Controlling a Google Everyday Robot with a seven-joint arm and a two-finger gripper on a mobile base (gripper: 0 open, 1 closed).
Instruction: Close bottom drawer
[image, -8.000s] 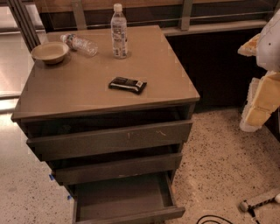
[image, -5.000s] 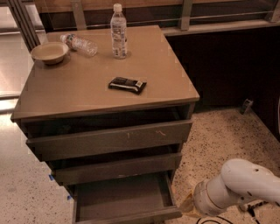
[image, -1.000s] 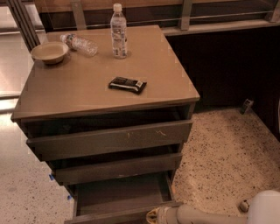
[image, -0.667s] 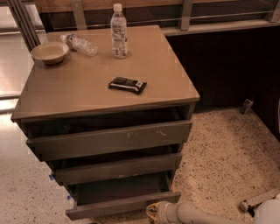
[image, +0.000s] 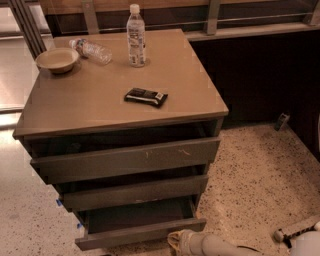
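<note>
The bottom drawer (image: 140, 234) of the grey-brown cabinet stood partly pulled out, its slim flat front panel set forward of the two drawer fronts above it and its shallow dark tray open to view behind the panel. The end effector (image: 176, 240) sat low at the bottom edge of the view, just at the right end of that front panel, at or very near its lower corner; actual contact could not be made out. The end effector was closed. A pale, rounded arm (image: 215, 246) ran from it toward the lower right.

The middle drawer (image: 135, 192) and the top drawer (image: 125, 160), the tallest and marked with pale scratches, also stood a little ajar, with dark gaps above them.

On the tabletop (image: 90, 102) a dark wrapped snack bar (image: 145, 96) lay near the middle. An upright water bottle (image: 135, 36) stood toward the back edge, a second plastic bottle (image: 91, 50) lay on its side to its left, and a tan bowl (image: 57, 59) sat just beside that one at the back left corner. The cabinet stood on a speckled terrazzo floor (image: 260, 170).
</note>
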